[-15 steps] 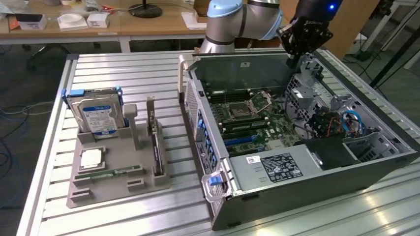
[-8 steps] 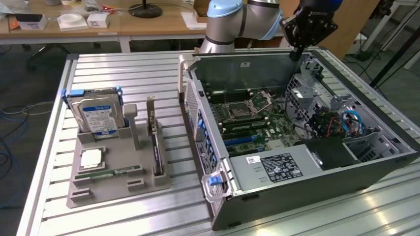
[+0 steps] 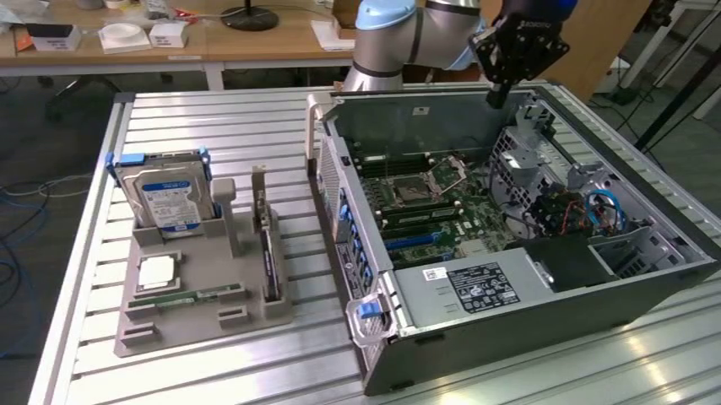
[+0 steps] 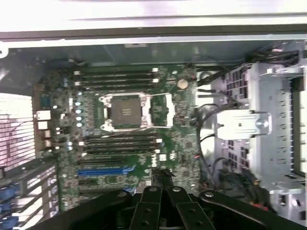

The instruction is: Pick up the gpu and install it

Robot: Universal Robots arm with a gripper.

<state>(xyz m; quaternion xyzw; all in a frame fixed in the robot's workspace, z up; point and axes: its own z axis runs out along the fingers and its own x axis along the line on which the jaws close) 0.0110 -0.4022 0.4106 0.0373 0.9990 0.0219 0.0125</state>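
Background: wooden desk (image 3: pixel 259 42) with boxes and a lamp base, beyond the far edge of the slatted metal counter (image 3: pixel 181 126).
Layout: grey parts holder (image 3: pixel 192 316) near the counter edge on the exterior view's left. Open computer case (image 3: pixel 507 346) lies on its side on the exterior view's right, just beside the holder.
gpu (image 3: pixel 269 261): stands on edge in the holder's slot nearest the case, silver bracket end pointing at the far edge. Untouched.
Holder neighbours: hard drive (image 3: pixel 167 194) upright at the far end, memory stick (image 3: pixel 186 297) lying flat near the front.
End effector (image 3: pixel 497 97): fingers pressed together, nothing held. It hangs over the open case, well apart from the gpu.
Wrist view: end effector (image 4: pixel 162 182) looks down on the motherboard (image 4: pixel 134 139). CPU socket (image 4: pixel 125 111) is bare and the blue slot (image 4: pixel 103 170) is unoccupied.
Step in hand: my read is the pick hasn't started, since the arm sits above the case and not the holder.
Doing it well: fingers need to part before descent. Line them up across the card's thin faces, come straight down on the top edge, and grip mid-length so it doesn't swing.
Lift: pull along the slot axis. Tilting probably binds the card in the holder.
Risk: the case wall is close to that slot, so there's little side room for the wrist.
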